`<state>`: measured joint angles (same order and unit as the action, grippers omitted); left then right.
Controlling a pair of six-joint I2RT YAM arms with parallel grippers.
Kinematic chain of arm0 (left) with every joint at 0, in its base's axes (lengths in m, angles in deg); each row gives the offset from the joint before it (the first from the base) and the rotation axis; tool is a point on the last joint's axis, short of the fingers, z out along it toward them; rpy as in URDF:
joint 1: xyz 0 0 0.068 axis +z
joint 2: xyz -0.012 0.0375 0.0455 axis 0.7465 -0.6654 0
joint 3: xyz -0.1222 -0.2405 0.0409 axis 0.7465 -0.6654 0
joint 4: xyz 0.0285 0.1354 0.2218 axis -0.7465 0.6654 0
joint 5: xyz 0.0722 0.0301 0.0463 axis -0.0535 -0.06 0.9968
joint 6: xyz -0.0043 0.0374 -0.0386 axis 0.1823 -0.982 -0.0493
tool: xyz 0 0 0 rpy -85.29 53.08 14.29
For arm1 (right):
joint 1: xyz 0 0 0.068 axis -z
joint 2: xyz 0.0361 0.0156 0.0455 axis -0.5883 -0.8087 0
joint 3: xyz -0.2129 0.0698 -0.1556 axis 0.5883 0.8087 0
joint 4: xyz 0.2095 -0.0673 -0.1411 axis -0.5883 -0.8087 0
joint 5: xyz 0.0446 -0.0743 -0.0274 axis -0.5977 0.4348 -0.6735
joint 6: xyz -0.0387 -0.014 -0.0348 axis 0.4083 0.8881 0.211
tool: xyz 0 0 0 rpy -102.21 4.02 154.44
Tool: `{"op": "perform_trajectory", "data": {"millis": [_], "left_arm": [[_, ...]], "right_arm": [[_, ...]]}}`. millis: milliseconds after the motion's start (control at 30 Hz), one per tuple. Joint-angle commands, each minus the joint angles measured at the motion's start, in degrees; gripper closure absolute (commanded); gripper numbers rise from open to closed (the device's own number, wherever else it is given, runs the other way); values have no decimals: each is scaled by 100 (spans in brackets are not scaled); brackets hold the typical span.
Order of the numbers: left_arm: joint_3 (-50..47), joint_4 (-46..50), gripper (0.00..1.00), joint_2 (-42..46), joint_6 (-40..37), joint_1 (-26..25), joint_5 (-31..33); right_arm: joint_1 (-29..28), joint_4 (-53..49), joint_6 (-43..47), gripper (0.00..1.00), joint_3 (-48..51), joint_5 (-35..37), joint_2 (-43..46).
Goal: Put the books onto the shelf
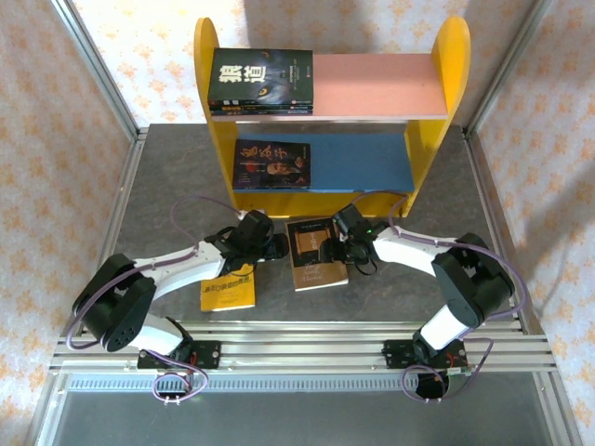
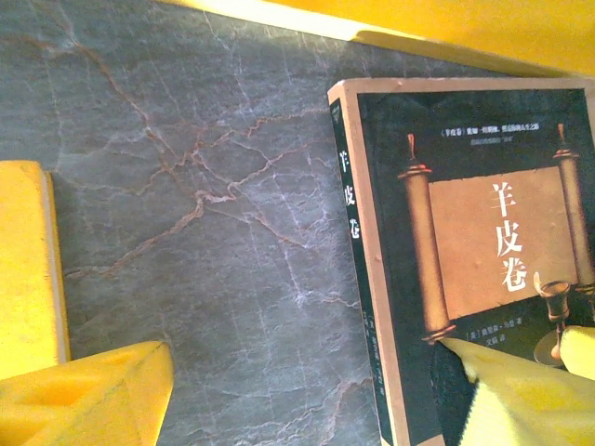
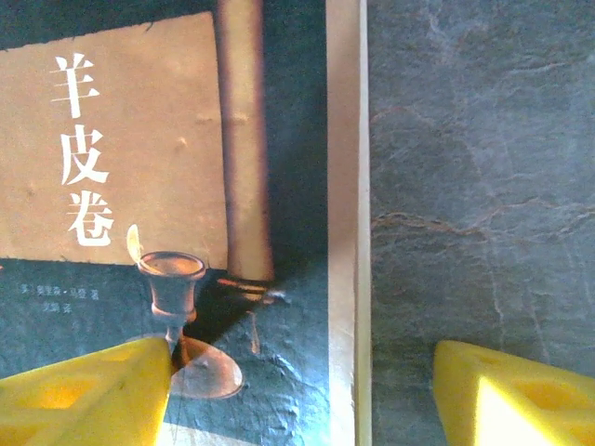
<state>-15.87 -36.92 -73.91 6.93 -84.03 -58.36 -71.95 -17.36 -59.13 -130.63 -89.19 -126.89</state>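
Top external showed the brown book [image 1: 314, 253] flat on the table [image 1: 167, 186] just before the shelf [image 1: 209, 93], nothing gripped; we had left gripper [image 2: 307, 348] and right gripper [image 3: 302, 346] both spread, each straddling one long edge, likely so we could pinch and lift it.

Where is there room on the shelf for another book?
The pink upper board is bare from the black books to the right side panel. The blue lower board is bare right of its dark book. Crowded: around the brown book.
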Motion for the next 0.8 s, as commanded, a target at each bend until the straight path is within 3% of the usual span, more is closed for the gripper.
{"op": "perform_trajectory", "data": {"millis": [0, 267, 767], "left_arm": [[34, -226, 24, -166, 132, -29, -176], [124, -329, 25, -512, 128, -29, -298], [218, -538, 25, -857, 223, -29, -540]], "right_arm": [[-196, 650, -134, 28, -5, -568, -348], [-213, 1323, -378, 54, 284, -1225, -739], [-214, 1461, -308, 75, 361, -1429, -855]]}}
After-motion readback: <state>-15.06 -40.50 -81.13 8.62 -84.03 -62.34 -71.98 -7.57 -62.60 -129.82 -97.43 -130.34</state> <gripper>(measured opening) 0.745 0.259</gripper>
